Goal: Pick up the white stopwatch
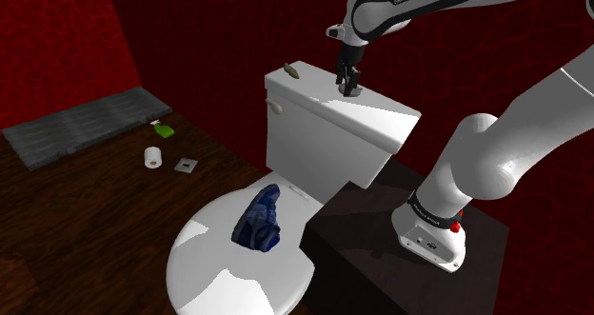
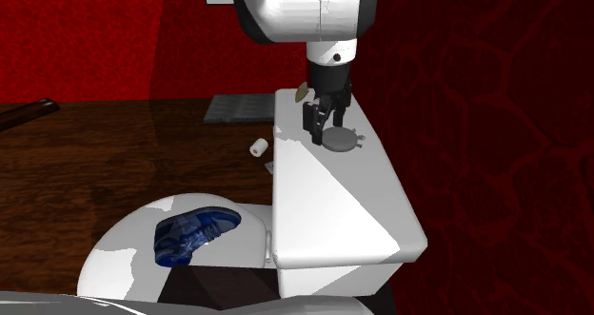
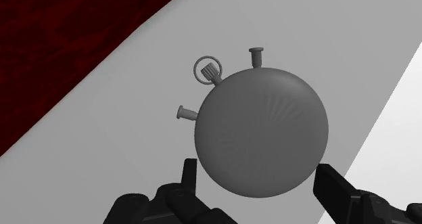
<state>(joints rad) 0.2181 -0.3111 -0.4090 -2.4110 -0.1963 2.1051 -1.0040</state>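
Blue shoe (image 2: 190, 232) lies on the toilet lid (image 2: 114, 256) at the second exterior view's left, well apart from the job. Further right, the tank lid (image 2: 324, 194) carries the grey stopwatch (image 2: 340, 139), lying flat near its far end. The tool (image 2: 326, 113) hangs just over it, fingers spread either side of the case, seemingly lined up to close across its round body.

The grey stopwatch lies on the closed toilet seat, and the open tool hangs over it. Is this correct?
Not quite: the place is wrong. The stopwatch lies on the toilet's tank lid, as the second exterior view shows. The rest holds: the stopwatch is grey and the open tool hangs over it.
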